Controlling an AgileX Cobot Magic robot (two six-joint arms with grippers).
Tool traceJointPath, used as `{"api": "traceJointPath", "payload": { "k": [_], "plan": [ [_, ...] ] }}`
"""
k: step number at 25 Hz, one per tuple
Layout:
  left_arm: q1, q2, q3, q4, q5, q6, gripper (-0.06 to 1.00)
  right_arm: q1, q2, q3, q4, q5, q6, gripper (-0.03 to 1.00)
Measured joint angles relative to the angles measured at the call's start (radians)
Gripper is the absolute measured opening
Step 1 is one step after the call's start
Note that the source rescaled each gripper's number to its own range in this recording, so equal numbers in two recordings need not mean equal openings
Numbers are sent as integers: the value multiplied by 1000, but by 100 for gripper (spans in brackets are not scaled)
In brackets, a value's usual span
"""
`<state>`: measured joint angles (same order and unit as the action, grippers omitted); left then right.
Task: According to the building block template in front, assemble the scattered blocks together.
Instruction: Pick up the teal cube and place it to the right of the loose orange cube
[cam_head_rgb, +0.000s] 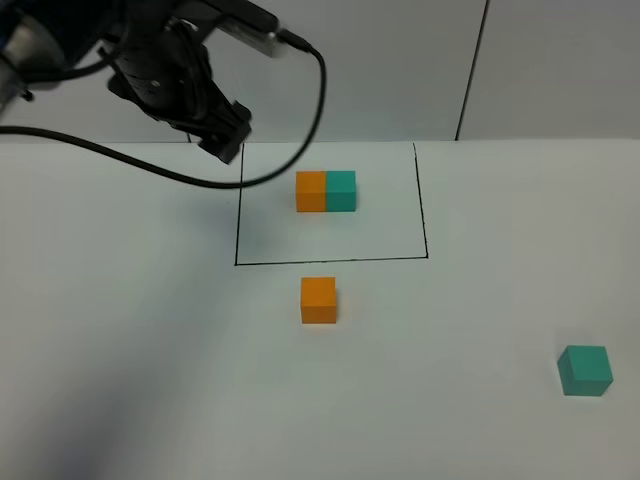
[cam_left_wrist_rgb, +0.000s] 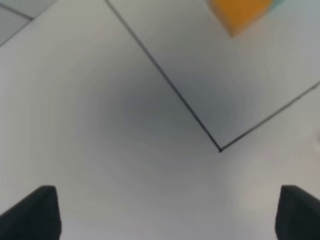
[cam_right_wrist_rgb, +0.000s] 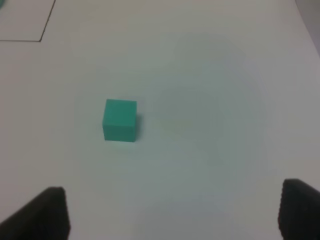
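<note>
The building block template (cam_head_rgb: 326, 191), an orange and a teal cube joined side by side, sits inside a thin black drawn rectangle (cam_head_rgb: 330, 260). Just in front of that rectangle stands the scattered orange cube (cam_head_rgb: 319, 300). The scattered teal cube (cam_head_rgb: 585, 370) lies far off at the front right. My left gripper (cam_head_rgb: 228, 135) hovers near the rectangle's front left corner. In the left wrist view the left gripper (cam_left_wrist_rgb: 170, 215) is open and empty, with the template's orange end (cam_left_wrist_rgb: 237, 12) ahead. My right gripper (cam_right_wrist_rgb: 172, 215) is open, the teal cube (cam_right_wrist_rgb: 120, 120) ahead of it and apart.
A black cable (cam_head_rgb: 300, 130) loops down from the left arm over the back left of the rectangle. The white table (cam_head_rgb: 130, 380) ends at a pale wall (cam_head_rgb: 400, 60) behind. The right arm does not show in the exterior view.
</note>
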<state>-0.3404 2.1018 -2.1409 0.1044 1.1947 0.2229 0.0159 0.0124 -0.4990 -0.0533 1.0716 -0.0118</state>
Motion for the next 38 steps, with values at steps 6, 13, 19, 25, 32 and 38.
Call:
{"api": "traceJointPath", "payload": {
  "k": [6, 13, 19, 25, 32, 38],
  "plan": [
    [122, -125, 4, -2, 1, -48, 90, 0, 0, 0, 0, 0, 0, 79],
    [271, -318, 228, -13, 0, -64, 87, 0, 0, 0, 0, 0, 0, 79],
    [373, -560, 602, -32, -77, -73, 85, 0, 0, 0, 0, 0, 0, 79],
    [377, -889, 943, -28, -169, -103, 84, 0, 0, 0, 0, 0, 0, 79],
    [377, -1309, 1233, -34, -220, -125, 84, 0, 0, 0, 0, 0, 0, 79],
    [377, -1637, 1410, -45, -198, -161, 84, 0, 0, 0, 0, 0, 0, 79]
  ]
}}
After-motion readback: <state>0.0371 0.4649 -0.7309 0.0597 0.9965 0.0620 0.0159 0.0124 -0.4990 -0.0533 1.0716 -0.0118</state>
